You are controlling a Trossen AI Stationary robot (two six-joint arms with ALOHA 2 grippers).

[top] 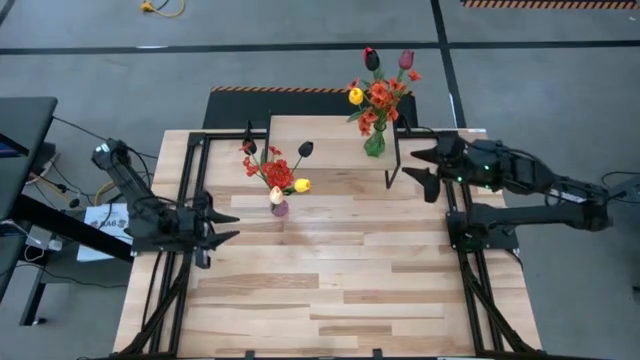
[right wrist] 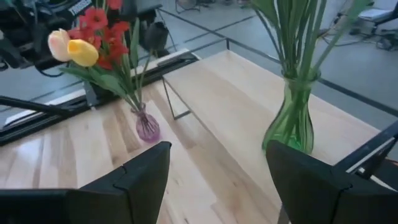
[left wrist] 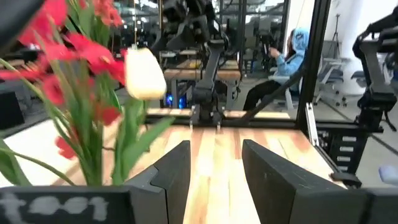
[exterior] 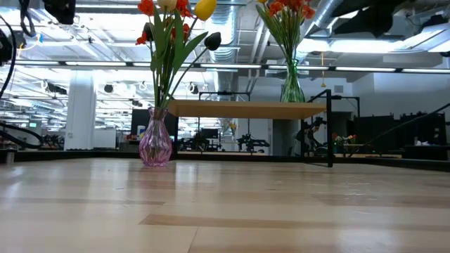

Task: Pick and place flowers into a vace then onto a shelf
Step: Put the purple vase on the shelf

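A pink glass vase stands on the tabletop and holds red, yellow, cream and dark flowers. A green glass vase with red, yellow and dark flowers stands at the right end of the shelf, a light-wood board on thin black legs. My left gripper is open at the table's left side, left of the pink vase, with nothing between its fingers. My right gripper is open just right of the shelf, near the green vase, and touches nothing.
Black frame rails run along the table's left and right sides. The near half of the wood-plank tabletop is bare. In the room beyond the table a person sits on a chair.
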